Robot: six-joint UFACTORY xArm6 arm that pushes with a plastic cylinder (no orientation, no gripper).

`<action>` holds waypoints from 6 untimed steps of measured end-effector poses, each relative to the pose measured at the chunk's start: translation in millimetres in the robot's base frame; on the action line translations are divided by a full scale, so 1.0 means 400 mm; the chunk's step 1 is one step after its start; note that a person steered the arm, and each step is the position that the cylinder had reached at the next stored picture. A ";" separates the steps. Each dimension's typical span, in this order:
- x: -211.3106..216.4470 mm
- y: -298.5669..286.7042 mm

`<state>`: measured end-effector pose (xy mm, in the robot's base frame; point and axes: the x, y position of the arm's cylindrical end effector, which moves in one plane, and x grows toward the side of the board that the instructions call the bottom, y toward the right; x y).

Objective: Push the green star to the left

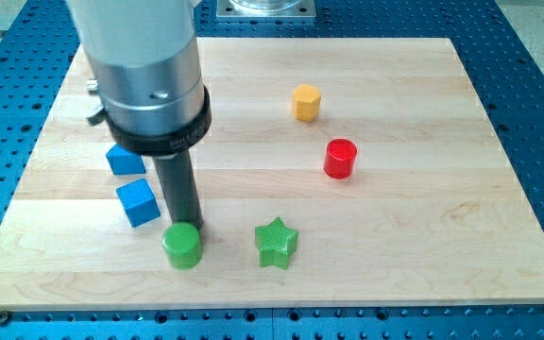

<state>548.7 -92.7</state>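
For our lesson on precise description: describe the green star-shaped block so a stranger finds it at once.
On the wooden board, look near the view's bottom edge. The green star-shaped block lies right of the green cylinder block; only it has points.

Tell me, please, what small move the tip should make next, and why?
Probably swing my tip round to the view's right of the green star: it now sits behind the green cylinder, on the star's left, where it cannot push the star leftward.

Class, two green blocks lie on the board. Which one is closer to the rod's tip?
The green cylinder: my tip stands right behind it, seemingly touching. The green star sits apart, toward the view's right.
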 end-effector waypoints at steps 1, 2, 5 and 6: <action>0.017 0.025; -0.077 0.179; 0.042 0.411; 0.057 0.352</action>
